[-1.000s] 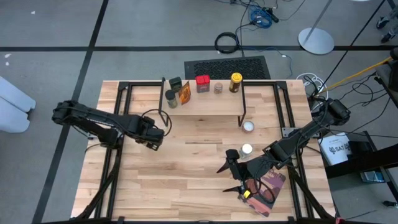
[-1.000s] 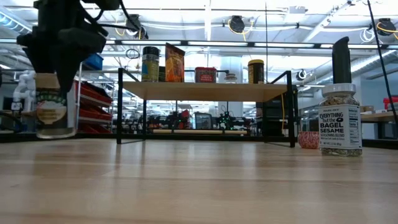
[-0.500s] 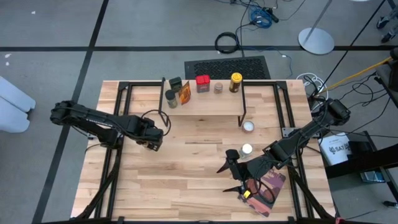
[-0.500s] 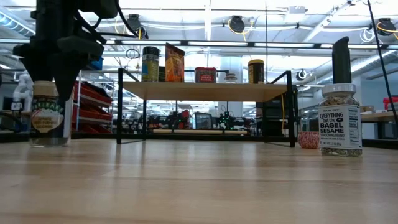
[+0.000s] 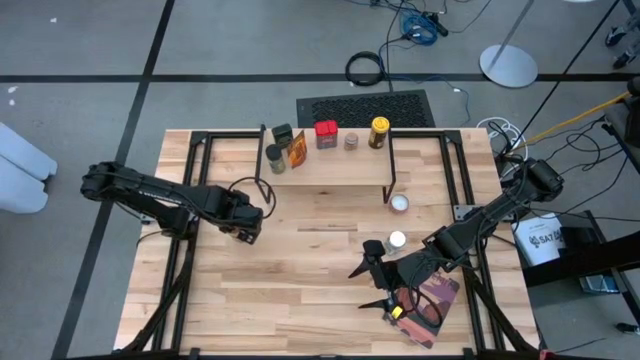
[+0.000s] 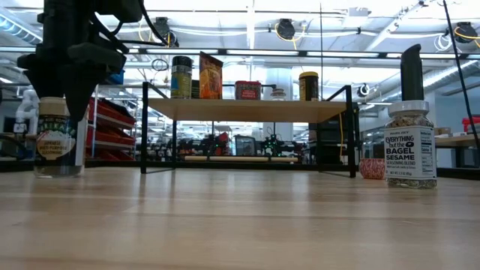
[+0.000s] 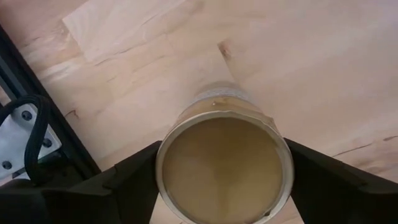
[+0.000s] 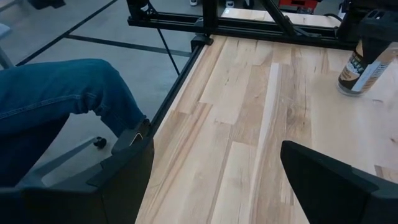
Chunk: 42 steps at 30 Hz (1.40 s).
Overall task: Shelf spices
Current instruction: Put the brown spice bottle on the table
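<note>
Jar (image 6: 58, 139) lowered, seemingly onto table (image 6: 240, 217).

A tan-topped jar (image 7: 224, 168) stands upright on the wooden table (image 7: 323, 68); the left gripper's (image 7: 224, 186) dark fingers (image 7: 134, 180) flank it.

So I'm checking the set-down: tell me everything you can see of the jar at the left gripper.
The jar is small clear glass with a tan lid and a black-and-white label. It stands upright on the table, left of the shelf. The left gripper straddles its top, a dark finger at each side of the lid.

The table (image 5: 300, 290) carries the shelf (image 5: 330, 165), three spice jars (image 6: 410, 146) and a book (image 5: 430, 300).
</note>
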Available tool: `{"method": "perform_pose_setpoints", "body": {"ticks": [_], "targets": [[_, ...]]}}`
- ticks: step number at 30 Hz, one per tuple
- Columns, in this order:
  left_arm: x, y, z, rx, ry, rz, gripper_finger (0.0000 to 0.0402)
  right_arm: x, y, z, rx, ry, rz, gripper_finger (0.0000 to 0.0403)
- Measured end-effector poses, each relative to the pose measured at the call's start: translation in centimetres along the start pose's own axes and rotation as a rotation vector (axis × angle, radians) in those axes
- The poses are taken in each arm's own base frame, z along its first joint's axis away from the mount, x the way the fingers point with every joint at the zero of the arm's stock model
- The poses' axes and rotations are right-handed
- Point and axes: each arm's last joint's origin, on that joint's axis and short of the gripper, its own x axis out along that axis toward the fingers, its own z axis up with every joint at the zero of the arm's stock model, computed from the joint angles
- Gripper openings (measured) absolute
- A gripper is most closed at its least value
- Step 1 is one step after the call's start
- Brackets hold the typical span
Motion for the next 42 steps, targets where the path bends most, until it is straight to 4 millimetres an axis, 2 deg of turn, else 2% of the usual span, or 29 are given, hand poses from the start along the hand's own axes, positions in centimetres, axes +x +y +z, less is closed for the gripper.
{"method": "perform_pose_setpoints", "body": {"ticks": [19, 30, 38, 42], "targets": [[-0.1, -0.4, 0.2, 0.004, -0.022, -0.031, 0.0314, 0.0, 0.0, -0.1, -0.002, 0.012, -0.003, 0.0338], [-3.6, -1.4, 0.8, 0.055, -0.063, -0.123, 0.0315, 0.0, 0.0, -0.2, -0.003, 0.018, -0.004, 0.0338], [-5.8, -0.1, 0.5, 0.071, -0.019, -0.016, 0.0315, 0.0, 0.0, -0.2, -0.004, 0.018, -0.004, 0.0338], [-6.6, -0.1, 0.5, 0.090, -0.022, -0.023, 0.0315, 0.0, 0.0, -0.2, -0.002, 0.018, -0.004, 0.0338]]}}
